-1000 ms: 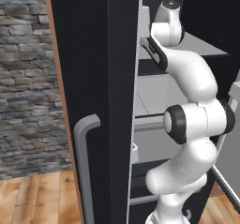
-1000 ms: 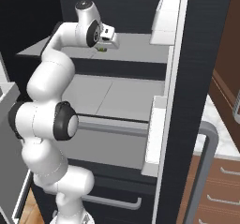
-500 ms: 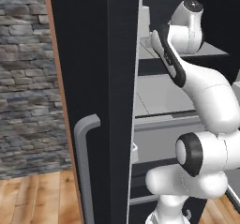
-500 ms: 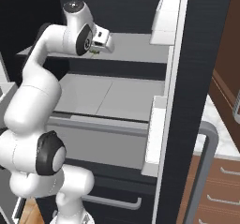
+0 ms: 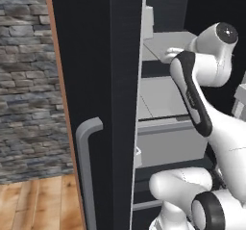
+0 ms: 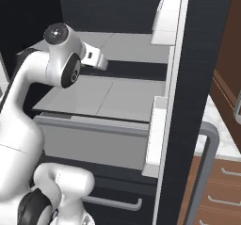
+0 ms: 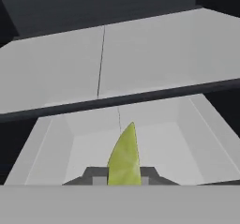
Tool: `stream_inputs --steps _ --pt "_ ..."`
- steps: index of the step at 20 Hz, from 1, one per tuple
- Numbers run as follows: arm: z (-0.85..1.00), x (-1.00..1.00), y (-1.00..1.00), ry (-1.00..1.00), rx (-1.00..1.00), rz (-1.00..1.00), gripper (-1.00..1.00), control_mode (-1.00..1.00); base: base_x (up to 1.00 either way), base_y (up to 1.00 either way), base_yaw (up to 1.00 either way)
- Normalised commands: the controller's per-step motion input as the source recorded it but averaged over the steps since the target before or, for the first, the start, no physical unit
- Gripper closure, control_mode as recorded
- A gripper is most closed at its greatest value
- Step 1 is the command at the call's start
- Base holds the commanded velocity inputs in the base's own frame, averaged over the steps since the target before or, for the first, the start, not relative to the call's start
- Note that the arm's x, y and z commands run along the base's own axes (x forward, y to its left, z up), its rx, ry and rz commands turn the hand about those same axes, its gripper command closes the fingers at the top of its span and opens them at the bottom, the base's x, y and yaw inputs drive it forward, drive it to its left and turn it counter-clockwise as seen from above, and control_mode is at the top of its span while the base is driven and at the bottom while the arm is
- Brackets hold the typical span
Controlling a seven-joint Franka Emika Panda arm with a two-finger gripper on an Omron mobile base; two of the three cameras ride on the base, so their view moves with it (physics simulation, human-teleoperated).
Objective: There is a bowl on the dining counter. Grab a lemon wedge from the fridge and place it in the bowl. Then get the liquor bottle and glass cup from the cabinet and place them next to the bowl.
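The yellow-green lemon wedge (image 7: 124, 156) stands point up between the two dark fingertips of my gripper (image 7: 124, 179), which is shut on it. The hand (image 6: 95, 59) hangs just in front of the open black fridge (image 5: 96, 75), above its lower grey shelf (image 6: 113, 97). In the hand view the wedge is over a pale grey drawer bin (image 7: 154, 148), with an upper shelf (image 7: 140, 54) beyond. The bowl, dining counter, liquor bottle, glass cup and cabinet are out of view.
The fridge's left door with a grey handle (image 5: 86, 166) stands open beside the arm, the right door and handle (image 6: 205, 172) on the other side, with white door bins (image 6: 154, 139). A stone wall (image 5: 24, 80), wooden floor (image 5: 33, 200) and brown drawers (image 6: 221, 186) flank it.
The hand has drawn back out of the fridge and sunk a little, carrying the lemon wedge. The arm's elbow has folded down and toward the base.
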Motion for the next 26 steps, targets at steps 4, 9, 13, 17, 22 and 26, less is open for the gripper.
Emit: stream_inputs --steps 4,9,13,17,22,26 --pt "0.17 -1.0 0.0 0.03 0.0 0.0 1.0 -1.0 0.0 0.0 0.0" --pt "-0.02 -1.0 0.0 0.05 0.0 0.0 1.0 -1.0 0.0 0.0 0.0" --pt "-0.22 -0.95 0.0 0.04 0.0 0.0 1.0 -1.0 0.0 0.0 0.0" --pt "-0.22 -0.22 0.14 0.17 0.0 0.0 1.0 -1.0 0.0 0.0 0.0" --pt "-0.11 0.0 0.05 0.26 0.0 0.0 1.0 -1.0 0.0 0.0 0.0" --pt "0.0 -0.23 0.0 0.08 0.0 0.0 1.0 1.0 -0.2 0.0 0.0"
